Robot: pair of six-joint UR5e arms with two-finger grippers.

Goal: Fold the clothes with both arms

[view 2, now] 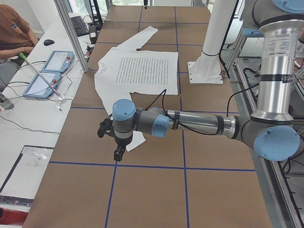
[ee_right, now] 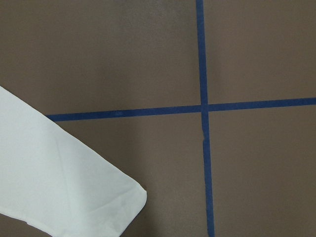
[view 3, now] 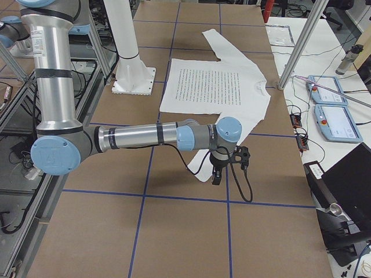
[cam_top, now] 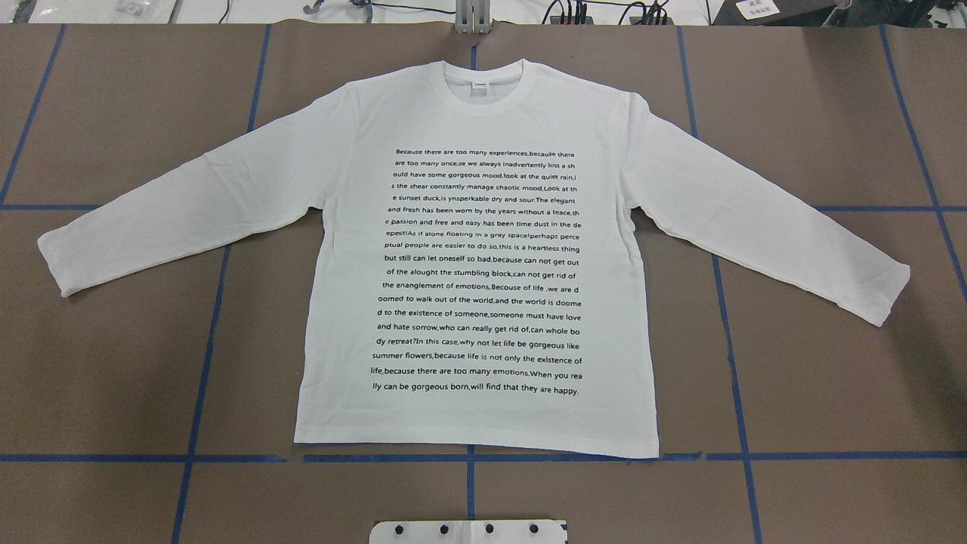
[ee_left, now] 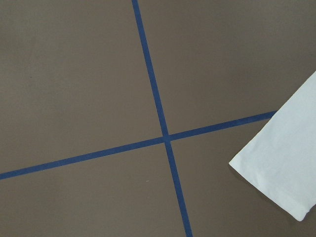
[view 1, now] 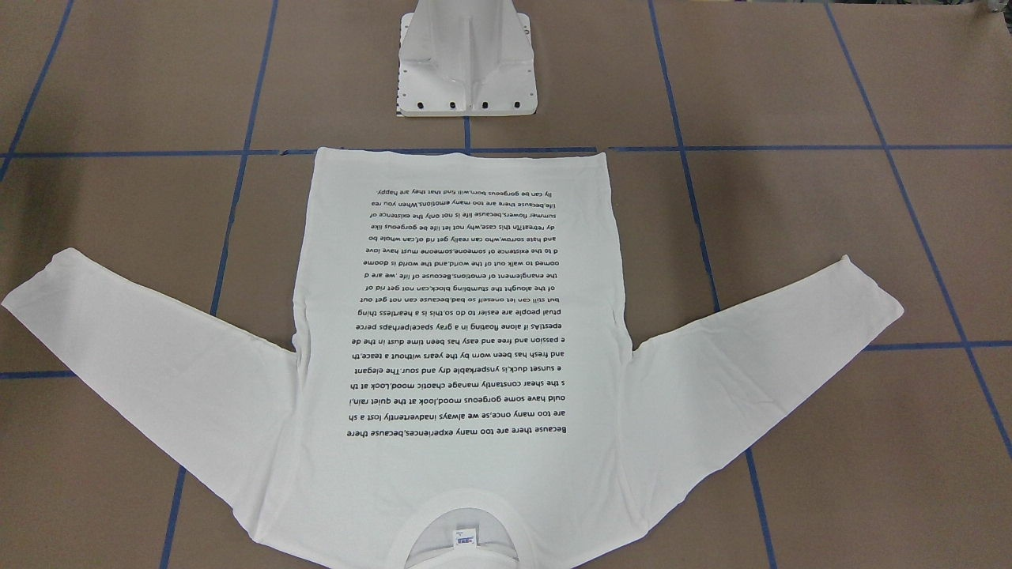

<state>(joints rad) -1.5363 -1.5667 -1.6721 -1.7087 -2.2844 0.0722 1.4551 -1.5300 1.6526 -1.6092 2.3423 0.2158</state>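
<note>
Pedestal base (cam_top: 468, 531) sits near T-shirt (cam_top: 476, 249) hem; cannot tell left pincer (view 2: 118, 153) or right pincer (view 3: 215, 176) grip.

Pretty bright, soft even light all round, barely any shadows. White T-shirt (cam_top: 483, 249) looks slightly washed out, lettering crisp.

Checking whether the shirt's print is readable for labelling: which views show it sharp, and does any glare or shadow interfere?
Overhead exterior: T-shirt evenly lit, print sharp and upright. Front-facing: print sharp but upside down, white pedestal base glares slightly. Side views: print too small to read.
</note>
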